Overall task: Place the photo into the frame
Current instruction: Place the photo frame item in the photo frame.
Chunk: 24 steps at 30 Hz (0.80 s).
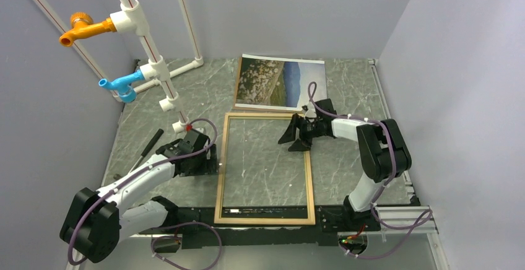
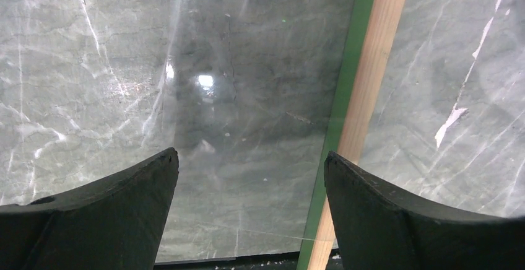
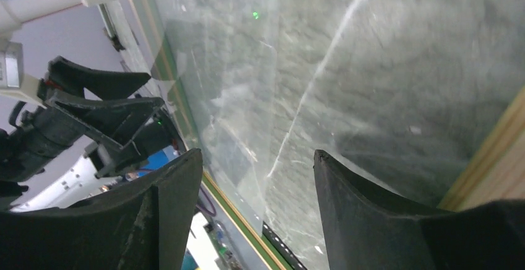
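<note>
Two things matter here: the frame [image 1: 264,220], lying flat at the centre of the top view with its pale wood face up around a clear pane, and the photo [image 1: 278,83], a thin paper print lying picture-up at upper centre, just beyond the top rail. The print looks light, floppy and easily creased, so it is best pinched at a free edge. The frame is stiff and its glass slick and breakable, so hold it by the wood. The left gripper [image 1: 201,158] at the left rail and the right gripper [image 1: 297,135] at the upper right both have their fingers parted, holding nothing.
</note>
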Each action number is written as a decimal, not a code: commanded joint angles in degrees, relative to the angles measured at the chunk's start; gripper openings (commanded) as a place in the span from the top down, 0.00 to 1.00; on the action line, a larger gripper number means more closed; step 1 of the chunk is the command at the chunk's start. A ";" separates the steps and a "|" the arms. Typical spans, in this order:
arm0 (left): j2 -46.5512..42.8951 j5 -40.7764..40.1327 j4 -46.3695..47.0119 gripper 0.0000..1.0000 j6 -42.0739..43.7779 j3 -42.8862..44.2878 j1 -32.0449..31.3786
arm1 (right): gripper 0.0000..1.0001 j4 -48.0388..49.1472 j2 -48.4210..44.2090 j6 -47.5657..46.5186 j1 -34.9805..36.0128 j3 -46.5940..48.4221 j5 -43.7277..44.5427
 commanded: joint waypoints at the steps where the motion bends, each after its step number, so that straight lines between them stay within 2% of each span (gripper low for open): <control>1: -1.67 0.43 2.05 0.10 -0.86 -0.41 0.43 | 0.32 14.78 -5.06 9.50 0.59 -8.03 -0.88; 8: -1.35 1.49 2.94 0.11 -0.75 -0.77 0.50 | 0.36 28.39 -6.58 17.39 3.52 -16.48 -1.14; 12: -1.71 1.88 3.01 0.11 -0.67 -0.79 0.47 | 0.40 33.80 -3.19 20.23 4.64 -17.76 -1.62; 16: -1.97 1.68 2.68 0.11 -0.52 -0.56 0.52 | 0.43 45.97 0.30 25.62 5.34 -20.17 -2.65; 24: -2.38 2.00 2.39 0.12 -0.66 -0.53 0.52 | 0.44 59.48 4.47 31.27 6.19 -21.33 -4.02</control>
